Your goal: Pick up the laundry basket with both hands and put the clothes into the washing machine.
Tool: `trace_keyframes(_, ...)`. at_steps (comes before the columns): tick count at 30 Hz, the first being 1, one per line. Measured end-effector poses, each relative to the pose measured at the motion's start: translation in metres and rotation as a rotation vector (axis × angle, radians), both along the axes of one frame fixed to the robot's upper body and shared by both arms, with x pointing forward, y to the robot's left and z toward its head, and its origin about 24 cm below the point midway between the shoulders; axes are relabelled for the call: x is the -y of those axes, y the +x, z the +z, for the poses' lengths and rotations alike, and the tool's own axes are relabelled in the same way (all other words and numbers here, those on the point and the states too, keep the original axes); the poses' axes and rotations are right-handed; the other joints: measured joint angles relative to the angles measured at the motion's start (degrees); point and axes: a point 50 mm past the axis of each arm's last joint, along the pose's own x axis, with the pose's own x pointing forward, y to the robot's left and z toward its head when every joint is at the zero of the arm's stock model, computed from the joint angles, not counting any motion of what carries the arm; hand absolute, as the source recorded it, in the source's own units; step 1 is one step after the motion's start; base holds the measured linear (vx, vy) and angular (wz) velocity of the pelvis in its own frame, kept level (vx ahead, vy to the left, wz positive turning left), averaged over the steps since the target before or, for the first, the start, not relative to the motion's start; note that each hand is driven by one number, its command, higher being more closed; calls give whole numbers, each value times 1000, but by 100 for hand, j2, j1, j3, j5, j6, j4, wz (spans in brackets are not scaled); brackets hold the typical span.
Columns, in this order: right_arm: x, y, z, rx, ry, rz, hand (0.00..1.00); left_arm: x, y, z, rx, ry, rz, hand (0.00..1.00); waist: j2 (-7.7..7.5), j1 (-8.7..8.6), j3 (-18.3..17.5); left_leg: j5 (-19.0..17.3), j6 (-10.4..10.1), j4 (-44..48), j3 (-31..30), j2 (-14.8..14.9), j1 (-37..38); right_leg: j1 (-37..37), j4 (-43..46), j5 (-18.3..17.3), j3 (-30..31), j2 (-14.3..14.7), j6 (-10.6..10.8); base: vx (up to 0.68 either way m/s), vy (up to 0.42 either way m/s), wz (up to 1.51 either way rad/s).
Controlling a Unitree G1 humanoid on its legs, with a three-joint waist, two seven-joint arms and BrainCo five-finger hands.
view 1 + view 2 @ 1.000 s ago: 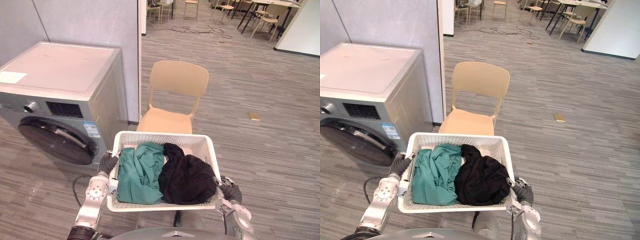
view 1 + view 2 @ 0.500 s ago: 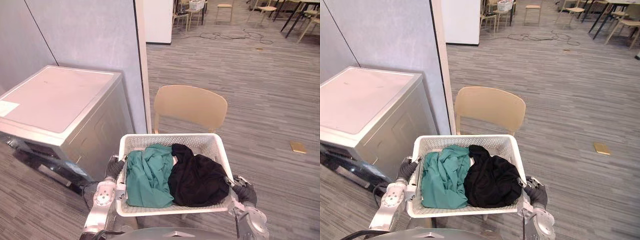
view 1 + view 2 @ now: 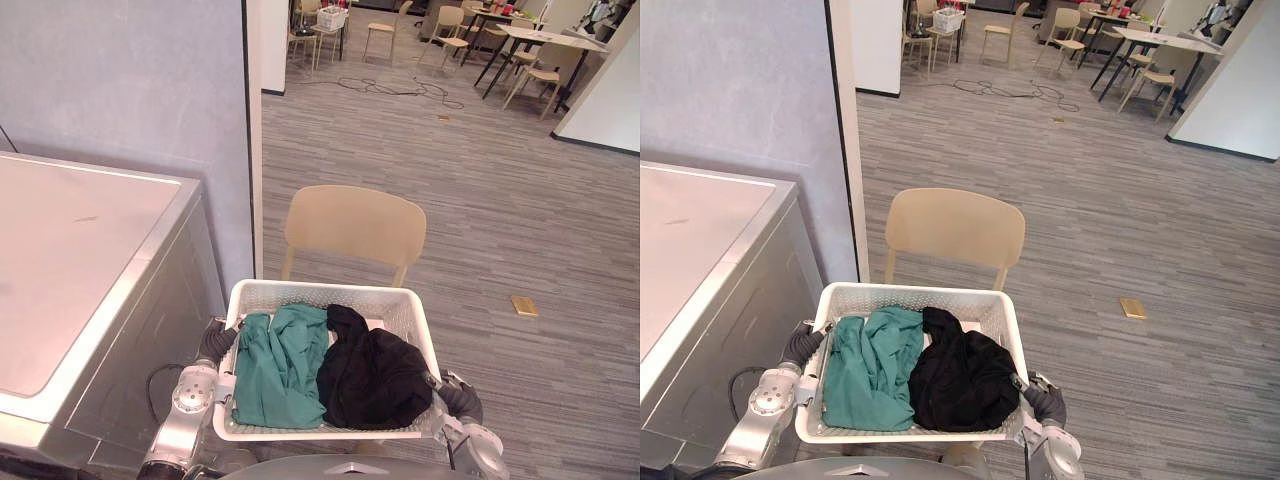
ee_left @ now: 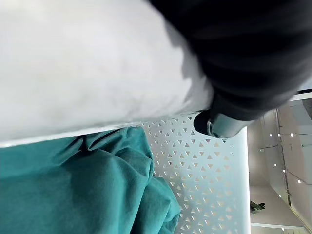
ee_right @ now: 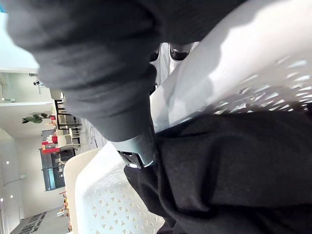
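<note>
One laundry basket (image 3: 402, 306), white and perforated, is held in the air in front of the robot, level, with one robot hand at each short end. Two garments lie in it: one teal garment (image 3: 277, 366) crumpled on the robot's left half and one black garment (image 3: 372, 381) heaped on the right half. They touch along the middle, and the black one lies below the rim.

The left robot hand (image 3: 213, 343) is at the basket's left rim. In its wrist view its thumb (image 4: 219, 125) hooks over the rim to the inside, just beside the teal cloth, so it is clamped on the basket; its fingers are hidden beneath the rim. The right robot hand (image 3: 459, 398) grips the right rim the same way, with its thumb (image 5: 139, 154) curled over the edge and pressed against the black cloth.

One washing machine (image 3: 85, 262) stands to the robot's left, close to the basket. Its flat top and grey side panel show, and the rest is cut off by the picture's edge. One beige chair (image 3: 356, 223) stands just beyond the basket, its seat hidden behind it. One small yellow object (image 3: 524, 306) lies on the grey floor (image 3: 500, 220) to the right, too small to identify. Several more chairs and tables stand far off.
</note>
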Motion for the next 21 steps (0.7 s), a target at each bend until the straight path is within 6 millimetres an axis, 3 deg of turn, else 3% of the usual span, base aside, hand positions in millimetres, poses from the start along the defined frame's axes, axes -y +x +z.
trace_keyframes(3, 0, -6, -2, -17, 1, -5, 100, 2, -1, -1, -5, 0, -9, 100, 1, -5, 7, -131, -210, 118, -101, 109, -107, 41, -1623, 90, 18, 33, 77, 16, -149, 18)
trace_keyframes(4, -1, -13, -5, -34, 8, -12, 100, 2, -1, 0, -4, 6, -27, 100, -192, -68, 2, -168, -302, 190, -235, -2, -156, 208, -2311, 227, 48, -102, 80, 49, -218, 57)
trace_keyframes(5, -2, -15, -7, -45, 14, -18, 100, 3, -1, 0, -8, 6, -31, 100, -312, -75, 45, -170, -411, 206, -327, -65, -133, 246, -2399, 585, 0, -192, 167, 133, -386, 69)
trace_keyframes(8, 13, -16, -2, -47, -38, -4, 100, 20, 2, 3, 7, -23, -65, 100, 57, 35, 61, -20, -729, 54, -521, 397, -358, 164, -2630, 751, -382, 218, 2, 156, -329, 21)
trace_keyframes(10, 20, -9, 3, -28, -65, 14, 100, 27, 10, 8, 35, -25, -80, 100, 220, 20, 138, 257, -782, -260, -600, 496, -451, 2, -2727, 886, -520, 339, -120, 109, -171, 13)
trace_keyframes(12, 20, -1, 6, -8, -67, 19, 100, 29, 22, 15, 69, -10, -93, 100, 237, 1, 269, 487, -841, -484, -596, 540, -558, -165, -2689, 925, -605, 388, -164, 60, -115, 15)
trace_keyframes(14, 17, 16, 11, 35, -64, 35, 100, 26, 43, 28, 126, 30, -106, 100, 174, -7, 614, 557, -863, -512, -565, 555, -649, -311, -2641, 962, -609, 405, -202, -17, -60, -2)
trace_keyframes(18, 9, 41, 17, 84, -52, 68, 100, 18, 70, 43, 184, 111, -110, 100, -112, 1, 1052, 562, -839, -389, -435, 470, -955, -632, -2717, 1159, -444, 359, -163, -88, 41, -15)
trace_keyframes(21, 9, 45, 19, 95, -54, 70, 100, 15, 74, 42, 182, 139, -102, 100, -105, -14, 1245, 533, -765, -300, -389, 370, -1046, -633, -2897, 1332, -368, 311, -95, -48, 88, -8)
